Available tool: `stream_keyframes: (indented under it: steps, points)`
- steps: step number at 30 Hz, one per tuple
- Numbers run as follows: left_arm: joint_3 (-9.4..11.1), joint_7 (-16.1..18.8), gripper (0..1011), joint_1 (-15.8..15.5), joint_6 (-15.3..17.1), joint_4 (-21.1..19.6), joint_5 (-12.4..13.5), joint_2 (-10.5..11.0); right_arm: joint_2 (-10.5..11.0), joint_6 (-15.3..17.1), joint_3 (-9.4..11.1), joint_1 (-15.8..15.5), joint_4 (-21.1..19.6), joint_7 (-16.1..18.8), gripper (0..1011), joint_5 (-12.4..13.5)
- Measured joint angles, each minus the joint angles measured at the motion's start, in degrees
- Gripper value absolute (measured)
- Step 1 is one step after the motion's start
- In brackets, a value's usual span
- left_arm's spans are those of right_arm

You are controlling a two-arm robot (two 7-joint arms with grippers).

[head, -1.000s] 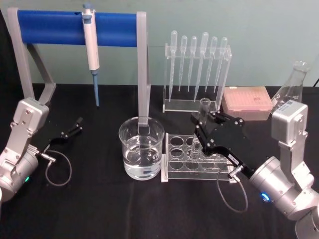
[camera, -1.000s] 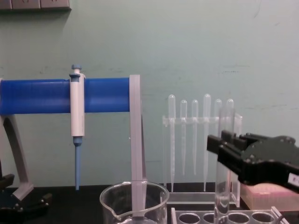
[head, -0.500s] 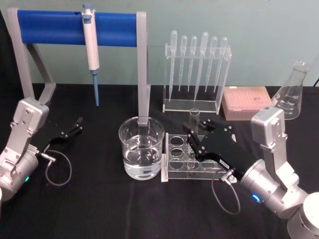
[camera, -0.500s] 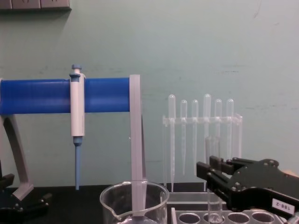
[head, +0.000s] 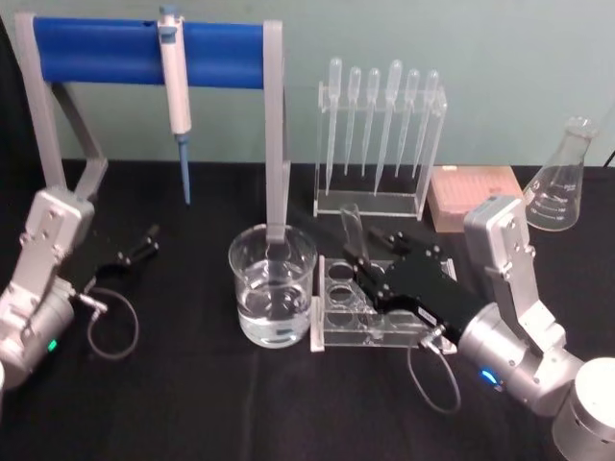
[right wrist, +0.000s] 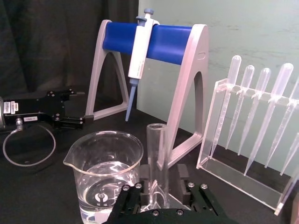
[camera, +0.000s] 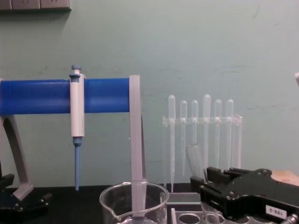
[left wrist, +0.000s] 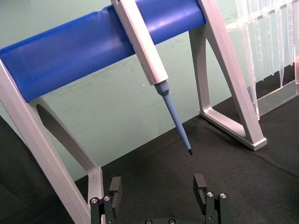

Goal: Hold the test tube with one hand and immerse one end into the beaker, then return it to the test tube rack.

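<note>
The clear test tube leans with its open top toward the beaker, and my right gripper is opening around its lower part above the clear tube rack. Its lower end is hidden behind the fingers. The right wrist view has the test tube standing between the two black fingers of the right gripper. The beaker, part full of water, stands just left of the rack, apart from the tube. In the chest view the tube slants above the right gripper. My left gripper rests open at the far left.
A blue stand with a white-and-blue pipettor spans the back left. Behind the rack stand a clear holder of plastic pipettes, a pink box and a conical flask.
My right gripper has dropped lower and shifted left toward the beaker with the tube. The tube stood upright and now leans. The left arm has not moved.
</note>
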Motion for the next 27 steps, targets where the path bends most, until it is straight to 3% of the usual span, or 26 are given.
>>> stream_keyframes:
  steps: [5,12,17,21,27]
  points:
    - [0.0,0.0,1000,0.0,0.0,0.0,0.0,0.0,0.7,1.1,0.3,-1.9,-2.6,-1.3,507,-0.9]
    - [0.0,0.0,1000,0.0,0.0,0.0,0.0,0.0,2.0,1.3,2.3,-7.4,-7.7,-3.3,754,-1.4]
    - [0.0,0.0,1000,0.0,0.0,0.0,0.0,0.0,2.8,0.5,5.8,-12.7,-11.1,-5.6,863,-1.8]
    - [0.0,0.0,1000,0.0,0.0,0.0,0.0,0.0,2.6,-0.5,8.8,-14.6,-11.2,-7.5,990,-2.0]
    - [0.0,0.0,1000,0.0,0.0,0.0,0.0,0.0,0.9,-1.8,12.3,-13.2,-6.2,-10.2,1002,-2.8]
